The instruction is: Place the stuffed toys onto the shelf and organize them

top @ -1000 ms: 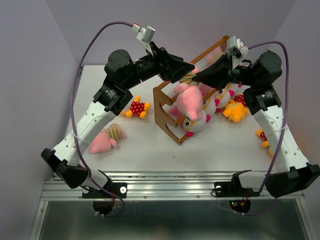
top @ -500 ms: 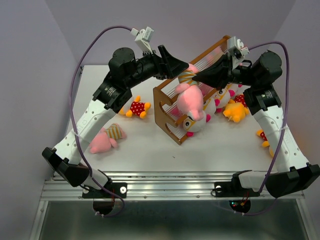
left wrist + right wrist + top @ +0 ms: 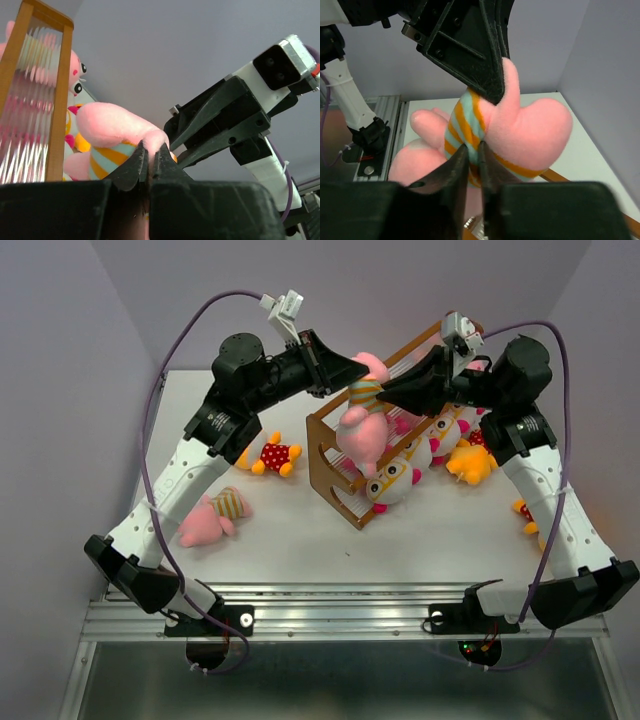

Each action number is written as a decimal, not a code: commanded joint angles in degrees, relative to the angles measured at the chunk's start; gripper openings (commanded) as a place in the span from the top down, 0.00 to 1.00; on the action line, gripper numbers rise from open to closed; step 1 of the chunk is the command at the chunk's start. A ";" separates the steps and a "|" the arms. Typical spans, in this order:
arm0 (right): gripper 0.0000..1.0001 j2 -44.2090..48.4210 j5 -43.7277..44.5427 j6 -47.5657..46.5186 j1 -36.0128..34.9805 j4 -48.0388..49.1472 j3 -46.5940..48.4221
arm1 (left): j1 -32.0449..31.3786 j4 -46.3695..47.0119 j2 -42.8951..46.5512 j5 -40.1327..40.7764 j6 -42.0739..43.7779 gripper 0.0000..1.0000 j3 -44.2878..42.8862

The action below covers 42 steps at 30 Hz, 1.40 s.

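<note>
Orange-brown wooden two-tier shelf [image 3: 330,455] sits on the white counter [image 3: 300,535]. A pink plush toy in a striped shirt [image 3: 362,425] hangs over its near end, suspended between both arms. The left end effector [image 3: 362,368] is pressed together on the toy's pink limb. The right end effector [image 3: 385,392] is letting go of the striped shirt fabric.

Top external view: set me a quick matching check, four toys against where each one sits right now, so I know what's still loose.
Toys:
1 pinched pink toy, in left pincer
2 glasses toy
3 polka-dot toy nearest the left arm
4 loose pink toy

Places:
a on the table, front left
b at the shelf's near end
c hanging above the shelf
d on the table between left arm and shelf

Pairs: 1-c, 2-b, 3-d, 4-a
</note>
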<state>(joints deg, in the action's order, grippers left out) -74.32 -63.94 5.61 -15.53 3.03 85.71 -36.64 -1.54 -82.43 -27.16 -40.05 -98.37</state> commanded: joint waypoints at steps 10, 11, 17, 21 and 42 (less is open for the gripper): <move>0.27 -4.68 18.24 -18.69 -0.64 -30.41 19.84 | 10.36 2.78 9.92 22.92 -20.49 1.00 5.20; 0.23 -4.69 18.41 -19.75 -1.34 -30.45 20.37 | 10.36 1.90 10.10 24.85 -21.98 1.00 5.20; 0.11 -5.13 28.85 -28.71 -8.01 -40.36 22.57 | 10.36 -2.59 8.78 33.39 -33.76 1.00 5.03; 0.01 -3.82 39.05 -37.83 -19.85 -41.97 18.29 | 10.10 -4.17 7.11 36.03 -38.95 1.00 3.45; 0.29 -13.92 67.47 -30.66 -29.65 -25.97 20.10 | 9.75 -0.31 11.94 37.18 -42.92 1.00 9.24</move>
<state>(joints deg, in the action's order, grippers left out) -88.95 2.04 -27.83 -44.71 -28.88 101.75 -26.63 -7.14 -74.04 9.17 -81.80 -90.08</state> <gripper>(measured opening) 0.828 0.077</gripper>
